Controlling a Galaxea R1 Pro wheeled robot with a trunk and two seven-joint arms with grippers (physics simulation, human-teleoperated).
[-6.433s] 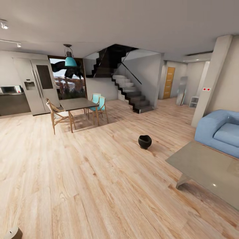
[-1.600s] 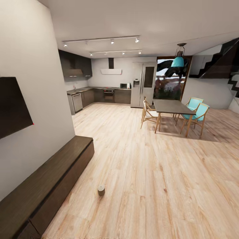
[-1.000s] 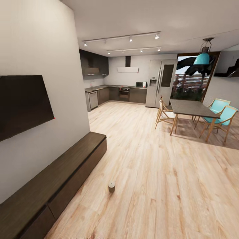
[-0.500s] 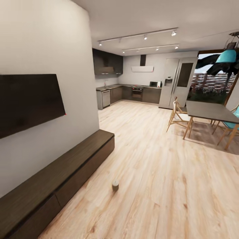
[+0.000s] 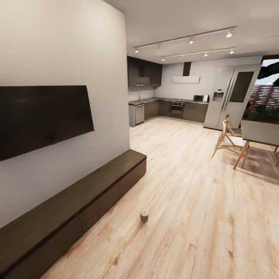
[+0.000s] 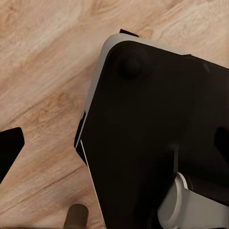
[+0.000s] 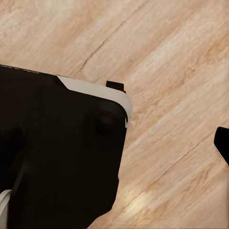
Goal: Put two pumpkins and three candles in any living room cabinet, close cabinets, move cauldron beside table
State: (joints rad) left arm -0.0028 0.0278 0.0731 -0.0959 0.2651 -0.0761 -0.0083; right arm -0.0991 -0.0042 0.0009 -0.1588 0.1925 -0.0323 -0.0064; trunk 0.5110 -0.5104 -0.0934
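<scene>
Along the left wall runs the cabinet (image 5: 77, 201), long, low and dark, its drawer fronts flush and shut, with a black TV (image 5: 42, 118) hung on the wall above it. Just off the cabinet's front edge, standing upright on the floor (image 5: 186, 217), is one candle (image 5: 144, 216), clear of the cabinet and with bare boards all around it. From there the wood floor opens wide toward the kitchen (image 5: 174, 108) at the far end, where the fridge (image 5: 232, 95) stands beside the dark counters. Over at the right edge sits the dining table (image 5: 261, 133) with a wooden chair (image 5: 228, 137) pulled up to it, well apart from the candle, leaving a broad open lane between the cabinet and the table. Down in the left wrist view, the robot's black base (image 6: 157, 138) with its pale rim fills much of the picture over the floorboards; a dark fingertip (image 6: 8, 148) pokes in at the edge, and a tan rounded shape shows at the frame's border, too cut off to name. Right wrist view gives the same base (image 7: 57, 152) and a dark fingertip (image 7: 222, 143) at the edge. How far either pair of jaws is open, I cannot tell, and nothing is seen held in them.
</scene>
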